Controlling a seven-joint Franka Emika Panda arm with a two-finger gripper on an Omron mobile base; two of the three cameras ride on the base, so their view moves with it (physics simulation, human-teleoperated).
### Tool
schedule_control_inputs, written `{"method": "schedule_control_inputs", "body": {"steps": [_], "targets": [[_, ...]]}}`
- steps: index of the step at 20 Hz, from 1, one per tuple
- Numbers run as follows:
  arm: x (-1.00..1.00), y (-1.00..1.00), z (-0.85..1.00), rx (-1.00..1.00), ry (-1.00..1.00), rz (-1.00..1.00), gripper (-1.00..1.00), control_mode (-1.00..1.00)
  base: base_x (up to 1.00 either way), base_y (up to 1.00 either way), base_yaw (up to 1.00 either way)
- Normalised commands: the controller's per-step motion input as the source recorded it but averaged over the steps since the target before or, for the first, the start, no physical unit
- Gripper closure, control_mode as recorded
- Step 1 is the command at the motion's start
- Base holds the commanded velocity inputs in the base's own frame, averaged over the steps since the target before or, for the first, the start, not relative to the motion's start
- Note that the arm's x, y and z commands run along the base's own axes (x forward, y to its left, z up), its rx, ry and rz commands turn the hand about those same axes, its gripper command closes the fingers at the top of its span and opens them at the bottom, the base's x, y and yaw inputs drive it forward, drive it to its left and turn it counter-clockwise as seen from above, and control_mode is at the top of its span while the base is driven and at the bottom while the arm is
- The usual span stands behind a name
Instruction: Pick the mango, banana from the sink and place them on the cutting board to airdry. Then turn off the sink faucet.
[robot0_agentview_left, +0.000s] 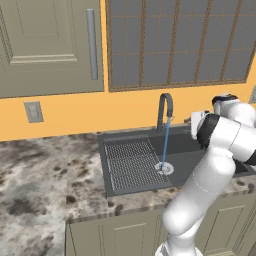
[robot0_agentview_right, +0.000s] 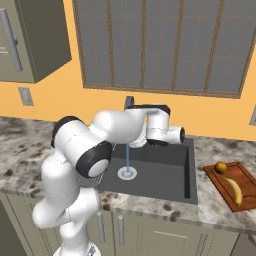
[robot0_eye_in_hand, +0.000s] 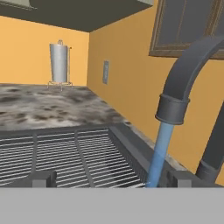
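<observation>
Both fruits are done: the mango (robot0_agentview_right: 220, 167) and banana (robot0_agentview_right: 234, 190) lie on the cutting board (robot0_agentview_right: 247, 176), right of the sink (robot0_agentview_right: 165, 172). The sink faucet (robot0_eye_in_hand: 186, 83) is running beside your jaws, which stand released and empty. Find its handle, hidden here, and nudge it gently.

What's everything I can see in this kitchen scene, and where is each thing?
Round orange-yellow mango: one, on the board's far end.
Curved yellow banana: one, on the board, nearer than the mango.
Reddish-brown wooden cutting board: one, on the counter right of the basin.
Dark grey rectangular sink: one, set in the marbled counter, ribbed grid on its left.
Dark grey gooseneck faucet: one, behind the basin, blue stream running to the silver drain.
Silver cylinder on a wire stand: one, far along the counter.
Grey wall outlet: one, on the orange wall.
White arm's tool: one, dark tips, low over the basin beside the faucet.
</observation>
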Motion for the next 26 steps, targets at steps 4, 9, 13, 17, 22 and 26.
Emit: {"method": "schedule_control_inputs", "body": {"steps": [4, 9, 13, 17, 22, 26], "targets": [[0.09, -0.01, -0.05, 0.0, -0.03, 0.02, -1.0, -1.0, 0.0, 0.0, 0.0], [0.15, 0.0, -0.07, 0.0, -0.01, 0.0, -1.0, -1.0, 0.0, 0.0, 0.0], [0.2, 0.0, -0.08, 0.0, 0.0, 0.0, -1.0, -1.0, 0.0, 0.0, 0.0], [0.26, 0.0, -0.09, 0.0, 0.0, 0.0, -1.0, -1.0, 0.0, 0.0, 0.0], [0.34, 0.0, -0.03, 0.01, 0.0, 0.0, -1.0, -1.0, 0.0, 0.0, 0.0], [0.23, 0.01, 0.0, 0.02, 0.0, 0.03, -1.0, -1.0, 0.0, 0.0, 0.0]]}}
